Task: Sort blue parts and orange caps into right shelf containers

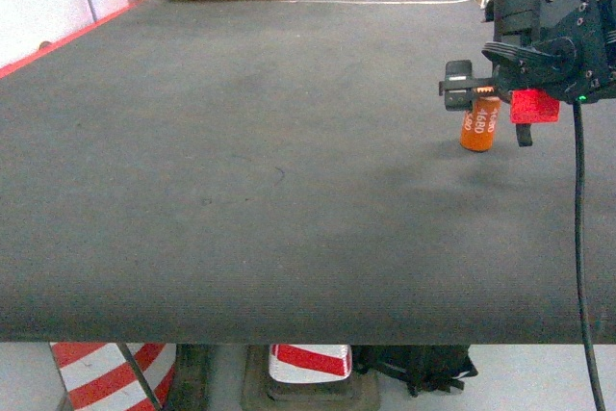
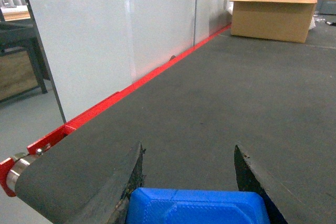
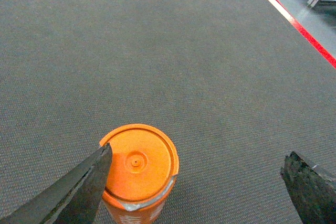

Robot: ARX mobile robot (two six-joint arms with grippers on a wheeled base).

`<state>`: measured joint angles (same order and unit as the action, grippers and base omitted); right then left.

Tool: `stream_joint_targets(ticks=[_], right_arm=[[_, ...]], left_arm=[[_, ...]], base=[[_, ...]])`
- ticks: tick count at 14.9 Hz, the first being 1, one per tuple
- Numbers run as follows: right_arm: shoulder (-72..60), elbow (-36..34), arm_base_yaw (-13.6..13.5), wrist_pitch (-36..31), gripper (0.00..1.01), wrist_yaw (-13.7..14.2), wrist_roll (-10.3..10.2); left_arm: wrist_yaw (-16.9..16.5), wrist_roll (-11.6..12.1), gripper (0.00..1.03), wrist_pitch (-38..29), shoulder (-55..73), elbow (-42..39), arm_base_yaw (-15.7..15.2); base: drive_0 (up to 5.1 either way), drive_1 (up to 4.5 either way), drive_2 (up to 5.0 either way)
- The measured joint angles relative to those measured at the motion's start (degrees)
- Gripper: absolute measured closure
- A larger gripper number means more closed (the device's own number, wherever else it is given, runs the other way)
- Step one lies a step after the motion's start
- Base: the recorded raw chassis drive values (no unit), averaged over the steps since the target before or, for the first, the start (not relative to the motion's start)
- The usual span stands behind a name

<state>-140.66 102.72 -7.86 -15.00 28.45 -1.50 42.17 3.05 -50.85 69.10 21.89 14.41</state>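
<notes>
Orange cap [image 1: 479, 123] — "4680", perhaps

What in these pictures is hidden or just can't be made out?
- Blue part: left wrist view, cut off by the bottom edge; shape unclear.
- Orange cap: head view, top hidden behind the right gripper.
- Shelf containers: in no view.
- Left gripper: absent from the head view.

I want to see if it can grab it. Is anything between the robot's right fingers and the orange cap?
No. In the right wrist view the left finger sits right against the orange cap; only bare grey belt lies between the cap and the other finger.
</notes>
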Motion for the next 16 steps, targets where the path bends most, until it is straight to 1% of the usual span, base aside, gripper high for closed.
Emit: stream_joint_targets(ticks=[3,9,13,14,16], right_arm=[[-1.92,3.48,0.0,1.49,0.03,-0.02,-0.04],[-2.91,5.05,-0.11,1.99,0.03,-0.2,-0.46],[-2.08,2.45,-0.42,0.15,0.03,-0.17,-1.18],[-1.51,1.25,-0.46,-0.39,0.03,-0.17,-1.51],[-0.31,-3.17,-0.76,-0.96,0.03,-0.17,-1.46]], left_arm=[[0.02,0.0,0.62,-0.02,0.0,0.0,0.0],[0.02,0.0,0.62,0.0,0.0,0.0,0.0],[0.02,0.0,0.62,0.0,0.0,0.0,0.0],[0.02,0.0,0.62,0.0,0.0,0.0,0.0],[0.02,0.0,0.62,0.02,0.0,0.0,0.0]], base=[[0.0,0.0,0.0],[0.0,0.0,0.0],[0.0,0.0,0.0],[0.0,0.0,0.0],[0.0,0.0,0.0]])
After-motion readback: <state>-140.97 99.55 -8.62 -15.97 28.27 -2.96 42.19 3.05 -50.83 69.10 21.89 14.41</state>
